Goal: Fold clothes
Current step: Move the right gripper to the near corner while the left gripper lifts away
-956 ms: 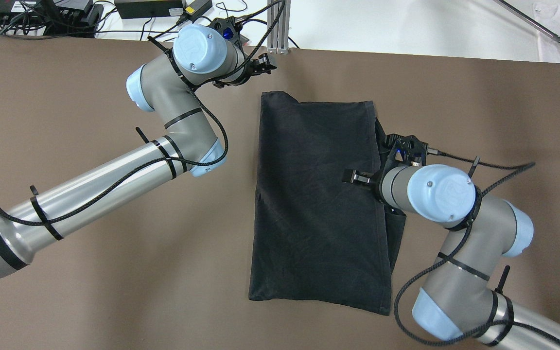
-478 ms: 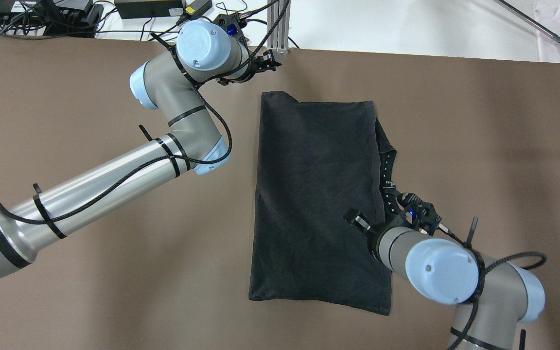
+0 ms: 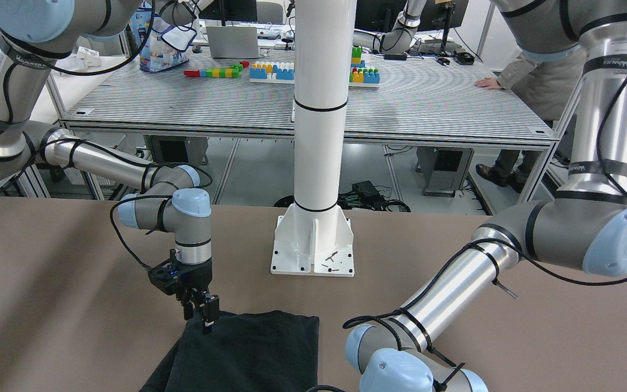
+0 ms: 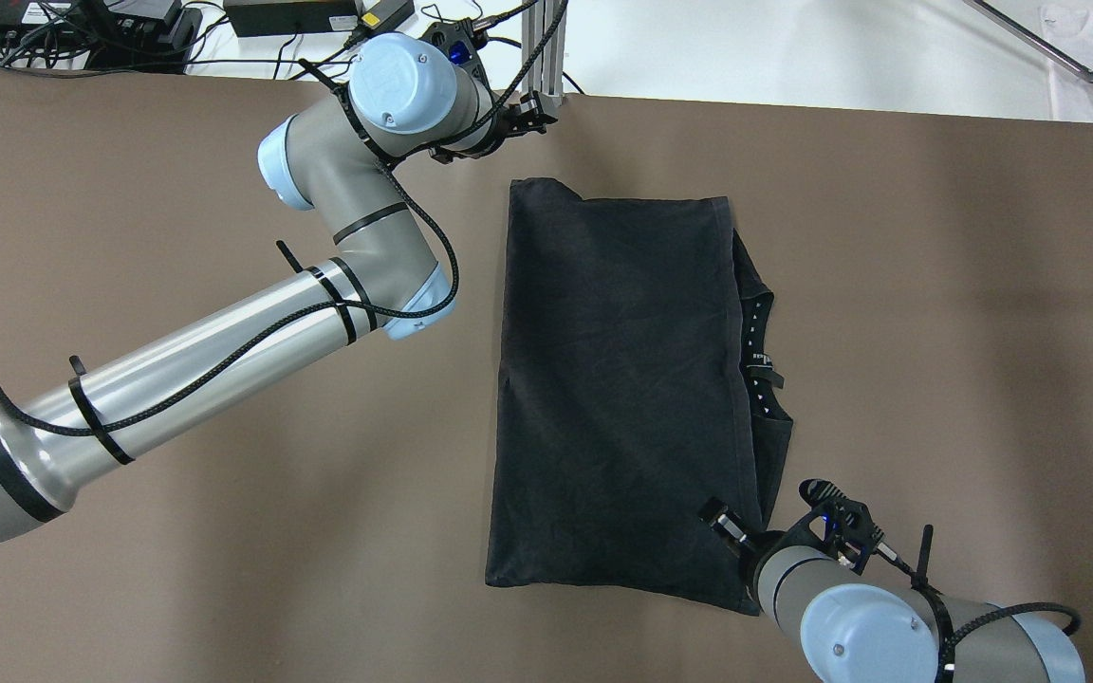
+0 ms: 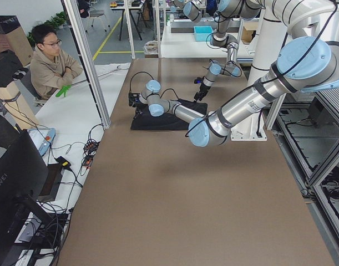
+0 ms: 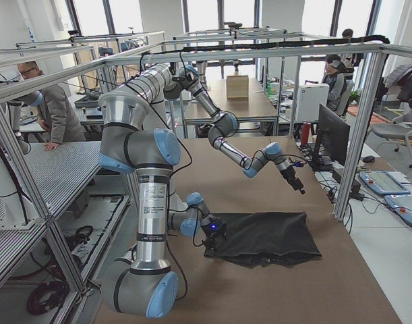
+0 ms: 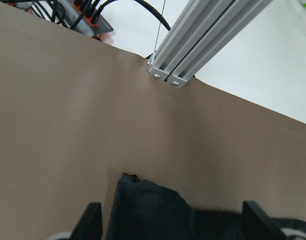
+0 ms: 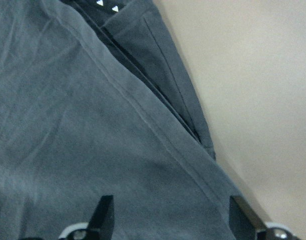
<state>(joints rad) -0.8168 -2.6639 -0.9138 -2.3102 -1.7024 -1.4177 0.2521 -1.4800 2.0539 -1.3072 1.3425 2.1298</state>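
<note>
task item: the black clothes [image 4: 618, 398] lie flat at the middle of the table [image 4: 935, 332], folded over, an under layer peeking out along the right side | left gripper [image 4: 532, 121]: fingers spread apart, empty, near the table's far edge, just beyond the clothes' far left corner | right gripper [image 4: 719, 518]: fingers spread apart, empty, over the near right corner

You have a brown table [image 4: 176, 569] with one black garment [image 4: 618, 379] flat near its middle — folded over; seen from overhead, an under-layer pokes out along its 3 o'clock edge; in the front-facing view a white pillar base [image 3: 313, 256] stands at the garment's 12 o'clock — apart from it.
</note>
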